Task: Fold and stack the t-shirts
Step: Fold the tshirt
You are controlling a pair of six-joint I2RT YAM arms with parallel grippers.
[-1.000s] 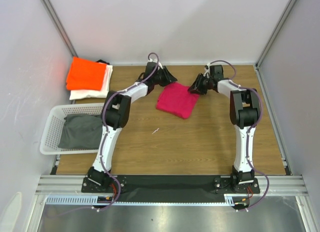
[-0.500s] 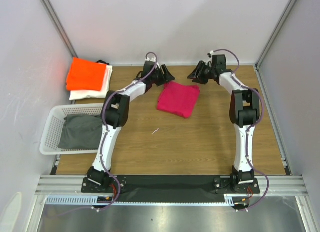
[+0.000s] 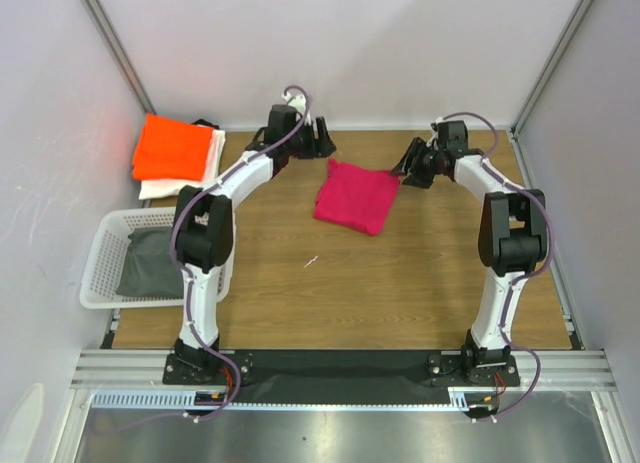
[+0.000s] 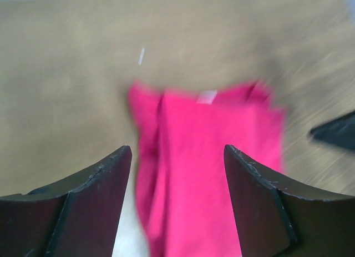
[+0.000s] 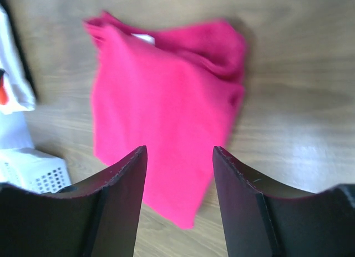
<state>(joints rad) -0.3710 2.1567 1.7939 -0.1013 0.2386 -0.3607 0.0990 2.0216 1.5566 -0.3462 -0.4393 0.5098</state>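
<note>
Top external: folded magenta t-shirt [image 3: 355,198] lies between left gripper [image 3: 323,140] and right gripper [image 3: 406,170], both spread, empty; orange t-shirt [image 3: 175,148] atop white t-shirt [image 3: 185,189], left of left gripper, likely its destination.

A brown wooden worktop [image 3: 400,283] was enclosed by pale walls [image 3: 330,43], joined at the corners by grey metal posts [image 3: 553,58].

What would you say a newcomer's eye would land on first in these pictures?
The magenta-pink t-shirt, folded on the wooden table toward its far side, with the left gripper and right gripper open near its far corners. Then the bright orange t-shirt stacked on a white t-shirt in the far left corner, behind the white basket.
</note>
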